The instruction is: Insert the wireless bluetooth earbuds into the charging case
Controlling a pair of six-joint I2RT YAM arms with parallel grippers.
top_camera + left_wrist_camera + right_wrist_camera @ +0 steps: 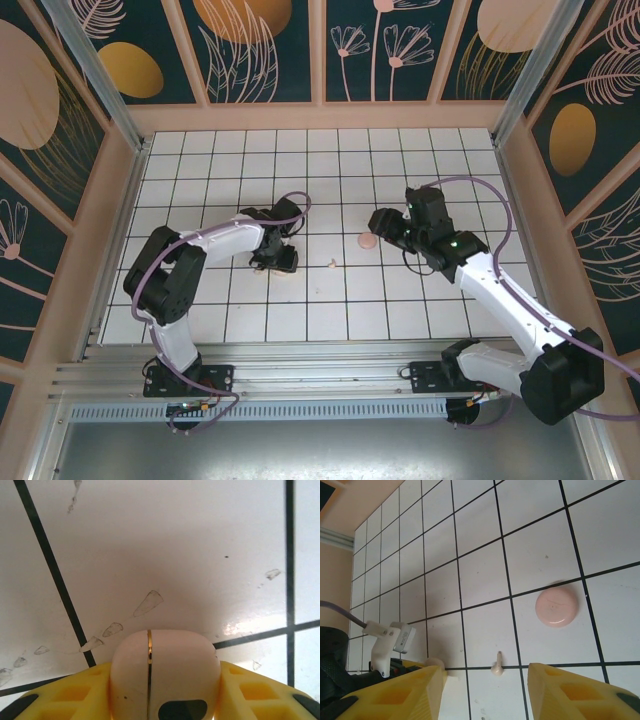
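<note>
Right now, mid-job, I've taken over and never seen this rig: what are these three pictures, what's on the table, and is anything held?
Two robot arms are bolted at the near edge of a white tiled table. The overhead picture looks down from behind them; the other two come from a camera on each wrist, with that hand's yellow fingers at the bottom. The left hand has its fingers against both sides of the cream charging case. The right hand is open and holds nothing. In front of it lie one small earbud and a round pink disc, apart from each other.
</note>
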